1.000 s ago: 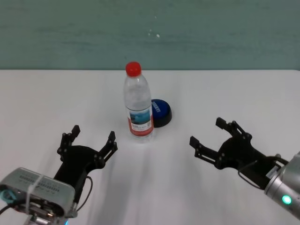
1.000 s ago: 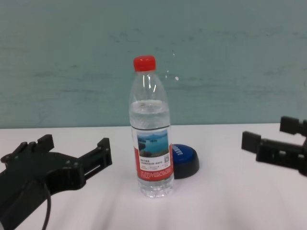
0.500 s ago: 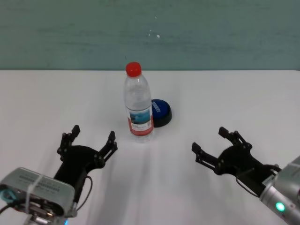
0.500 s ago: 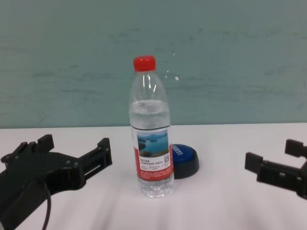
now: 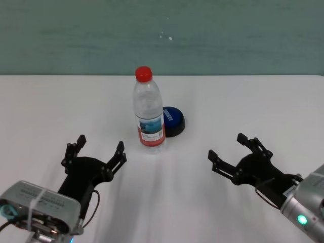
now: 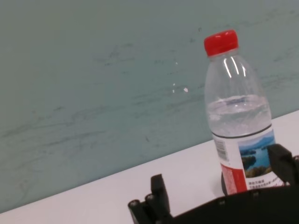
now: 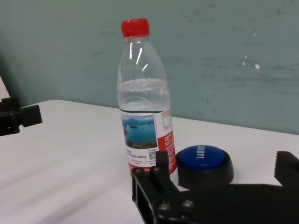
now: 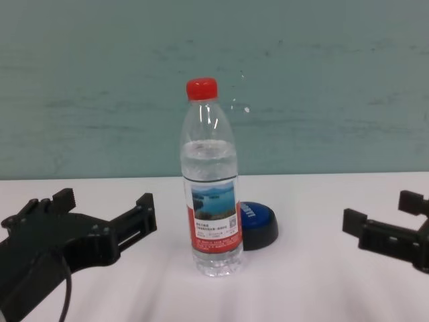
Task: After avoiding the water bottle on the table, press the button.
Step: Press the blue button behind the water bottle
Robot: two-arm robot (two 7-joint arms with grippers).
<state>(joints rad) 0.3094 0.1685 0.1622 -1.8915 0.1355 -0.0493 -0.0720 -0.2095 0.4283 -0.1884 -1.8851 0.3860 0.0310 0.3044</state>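
The water bottle (image 5: 149, 111) stands upright in the middle of the white table (image 5: 243, 101), clear with a red cap and a lake label; it also shows as bottle (image 8: 212, 188), bottle (image 6: 238, 121) and bottle (image 7: 145, 102). Just behind it on its right sits the blue-topped button (image 5: 173, 120), seen too as button (image 8: 258, 223) and button (image 7: 204, 163). My right gripper (image 5: 228, 151) hovers open near the table's front right, well short of the button. On the front left my left gripper (image 5: 98, 150) stays parked and open.
A teal wall (image 5: 228, 35) rises behind the table's far edge. White tabletop stretches on both sides of the bottle and between the two grippers.
My right gripper drew back toward the near right side of the table and lowered, then settled. The left arm, bottle and button have not moved.
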